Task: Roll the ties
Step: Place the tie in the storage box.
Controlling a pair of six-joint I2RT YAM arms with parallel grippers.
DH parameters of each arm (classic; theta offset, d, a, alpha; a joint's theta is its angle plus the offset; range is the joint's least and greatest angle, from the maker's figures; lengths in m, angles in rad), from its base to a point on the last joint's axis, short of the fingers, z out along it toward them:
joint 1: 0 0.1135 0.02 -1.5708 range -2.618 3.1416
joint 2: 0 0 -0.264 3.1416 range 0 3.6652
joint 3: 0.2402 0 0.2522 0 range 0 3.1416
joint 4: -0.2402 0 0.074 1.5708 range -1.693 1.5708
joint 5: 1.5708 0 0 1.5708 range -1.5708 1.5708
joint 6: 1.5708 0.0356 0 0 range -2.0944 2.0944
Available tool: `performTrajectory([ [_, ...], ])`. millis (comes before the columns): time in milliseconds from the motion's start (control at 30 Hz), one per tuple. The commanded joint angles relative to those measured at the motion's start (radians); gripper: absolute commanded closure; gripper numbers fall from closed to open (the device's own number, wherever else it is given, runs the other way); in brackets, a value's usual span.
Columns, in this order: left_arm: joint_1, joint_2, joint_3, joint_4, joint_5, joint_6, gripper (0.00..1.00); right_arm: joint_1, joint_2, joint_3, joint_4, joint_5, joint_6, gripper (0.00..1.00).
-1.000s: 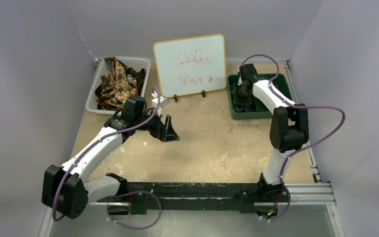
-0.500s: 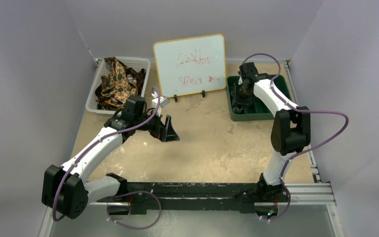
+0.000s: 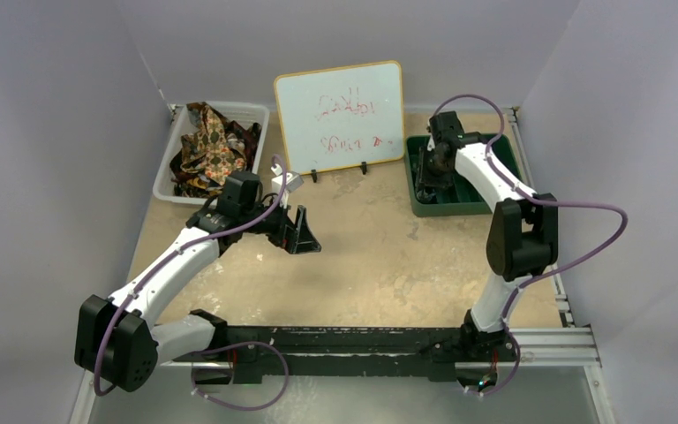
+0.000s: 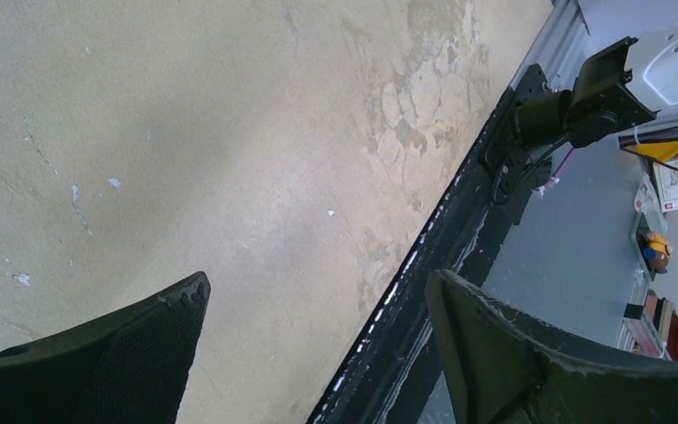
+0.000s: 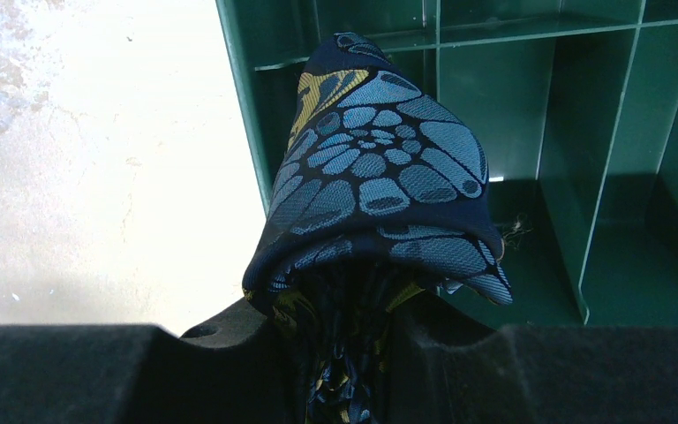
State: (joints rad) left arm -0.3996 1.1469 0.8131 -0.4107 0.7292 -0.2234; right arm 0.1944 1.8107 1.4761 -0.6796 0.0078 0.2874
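Leftmost, the left arm reaches from its base toward one o'clock, elbow bent, its wrist low over the bare table (image 3: 380,256). The left gripper (image 3: 298,231) points toward three o'clock with jaws spread wide and nothing between them; its wrist view shows mostly tabletop and the dark base rail.

At ten o'clock a grey basket (image 3: 166,168) stands in the corner with a loose heap of ties (image 3: 210,146) in brown, gold and red prints, tangled and unrolled. A whiteboard (image 3: 340,115) with red scrawl stands at twelve o'clock.

At two o'clock sits a green tray (image 3: 503,150) split into compartments by thin dividers. The right arm rises from its base, folds at the elbow and stretches toward eleven o'clock, so the right gripper (image 3: 430,172) hangs over the tray's left part. Its jaws stand narrow, clamped on a navy tie (image 5: 380,168) rolled into a bundle, with blue petal shapes and a gold patch. The roll is over the left-edge compartments; whether it touches the tray floor I cannot tell.
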Motion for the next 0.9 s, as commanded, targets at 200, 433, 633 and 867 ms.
performTrajectory([
  [200, 0.004, -0.016, -0.007, 0.03, 0.048, 0.022, 0.1, 0.01, -0.008, -0.077, -0.027, -0.022, -0.014, 1.0],
  [433, 0.004, -0.016, -0.006, 0.028, 0.05, 0.023, 0.1, 0.011, -0.031, -0.068, -0.043, -0.011, -0.01, 1.0],
  [633, 0.004, -0.023, -0.008, 0.025, 0.032, 0.022, 0.1, 0.031, 0.017, -0.058, -0.039, -0.028, -0.017, 1.0],
  [867, 0.004, -0.006, -0.002, 0.028, 0.04, 0.022, 0.1, 0.053, -0.009, -0.033, -0.064, -0.018, -0.014, 1.0],
])
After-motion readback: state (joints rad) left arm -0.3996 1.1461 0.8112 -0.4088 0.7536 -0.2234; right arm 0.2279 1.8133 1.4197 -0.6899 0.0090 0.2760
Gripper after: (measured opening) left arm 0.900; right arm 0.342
